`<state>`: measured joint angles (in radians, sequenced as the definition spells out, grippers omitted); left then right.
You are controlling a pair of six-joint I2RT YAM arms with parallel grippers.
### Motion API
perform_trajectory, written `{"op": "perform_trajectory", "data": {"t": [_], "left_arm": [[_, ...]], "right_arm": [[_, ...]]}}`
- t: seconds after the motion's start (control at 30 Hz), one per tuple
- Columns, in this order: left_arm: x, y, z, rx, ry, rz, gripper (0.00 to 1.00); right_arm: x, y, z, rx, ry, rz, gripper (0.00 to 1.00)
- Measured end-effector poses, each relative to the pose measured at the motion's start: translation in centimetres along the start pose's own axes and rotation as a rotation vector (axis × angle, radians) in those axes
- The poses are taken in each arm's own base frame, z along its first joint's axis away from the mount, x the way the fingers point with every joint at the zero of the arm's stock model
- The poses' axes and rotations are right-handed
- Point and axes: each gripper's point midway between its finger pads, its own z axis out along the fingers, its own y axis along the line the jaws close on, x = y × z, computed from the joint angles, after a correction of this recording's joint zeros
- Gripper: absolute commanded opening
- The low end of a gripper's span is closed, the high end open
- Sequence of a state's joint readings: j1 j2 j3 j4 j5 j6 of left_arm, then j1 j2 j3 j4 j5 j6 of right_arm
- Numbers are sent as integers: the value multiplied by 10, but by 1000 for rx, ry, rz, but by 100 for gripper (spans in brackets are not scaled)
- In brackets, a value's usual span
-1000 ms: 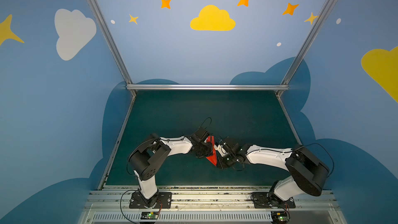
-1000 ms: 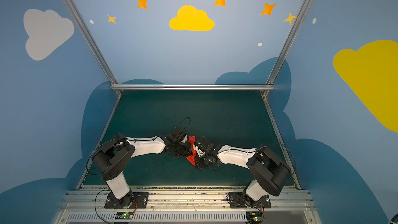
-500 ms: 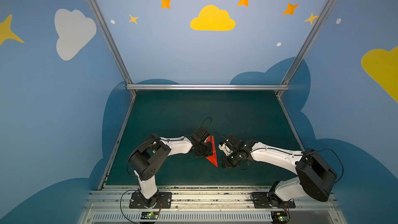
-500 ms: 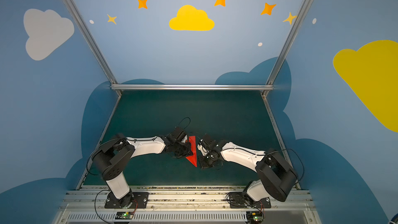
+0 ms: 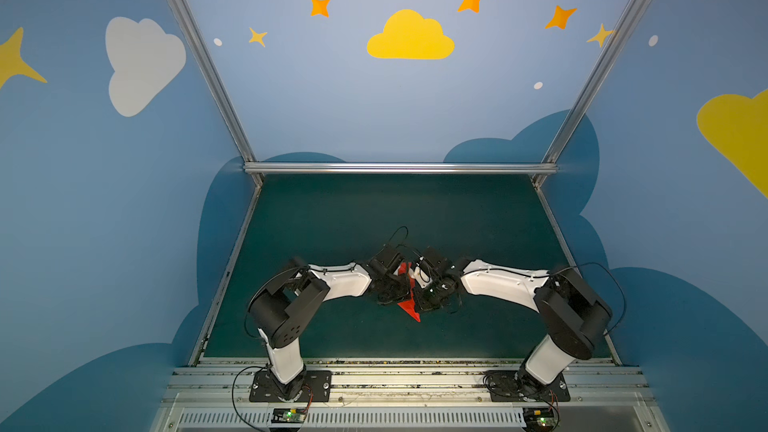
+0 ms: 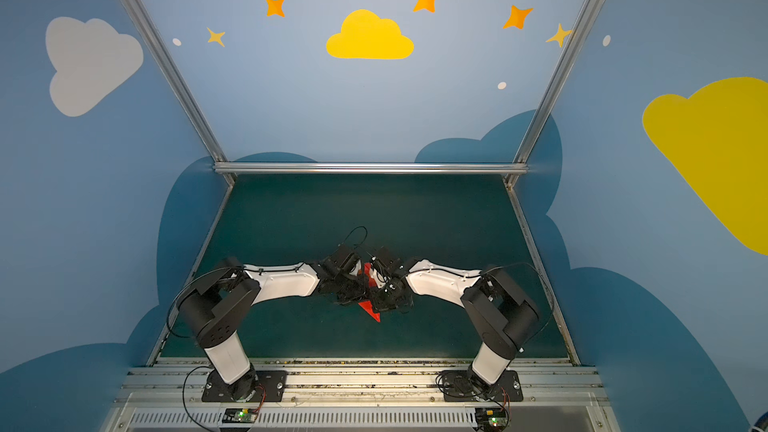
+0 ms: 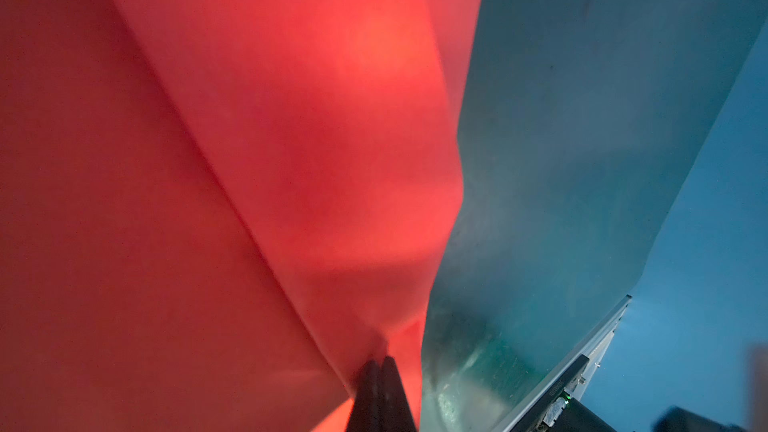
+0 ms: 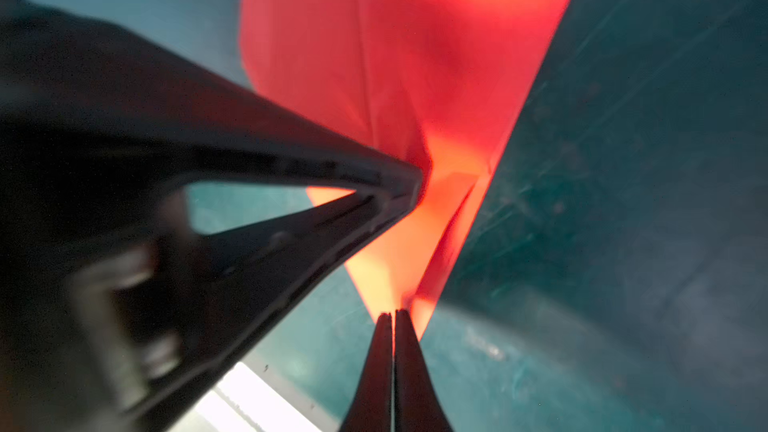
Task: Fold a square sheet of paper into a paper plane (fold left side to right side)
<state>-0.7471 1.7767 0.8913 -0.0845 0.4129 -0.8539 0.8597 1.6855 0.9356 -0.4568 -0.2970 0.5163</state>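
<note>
The red sheet of paper (image 5: 409, 308) (image 6: 369, 310) is folded into a narrow, creased paper plane shape with a sharp point toward the front of the green mat (image 5: 478, 218). It sits between both wrists, which hide most of it in both top views. My left gripper (image 7: 380, 361) is shut on a creased edge of the paper (image 7: 208, 160). My right gripper (image 8: 392, 313) is shut on the pointed end of the paper (image 8: 415, 56). The right wrist view also shows the left gripper's fingers (image 8: 390, 187) pinching the paper further along.
Aluminium frame rails (image 5: 399, 168) and blue painted walls enclose the mat. The arm bases (image 5: 286, 384) stand on a metal rail along the front edge. Both forearms reach inward and meet near the mat's middle front.
The right gripper pulled away to the right half a second ago and has come back left onto the paper. The left gripper has stayed on the paper.
</note>
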Motion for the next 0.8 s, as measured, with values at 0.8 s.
{"op": "perform_trajectory", "data": {"t": [0.8], "left_arm": [[-69, 26, -18, -25, -96, -116, 3]], "right_arm": [[4, -8, 8, -44, -28, 29, 0]]}}
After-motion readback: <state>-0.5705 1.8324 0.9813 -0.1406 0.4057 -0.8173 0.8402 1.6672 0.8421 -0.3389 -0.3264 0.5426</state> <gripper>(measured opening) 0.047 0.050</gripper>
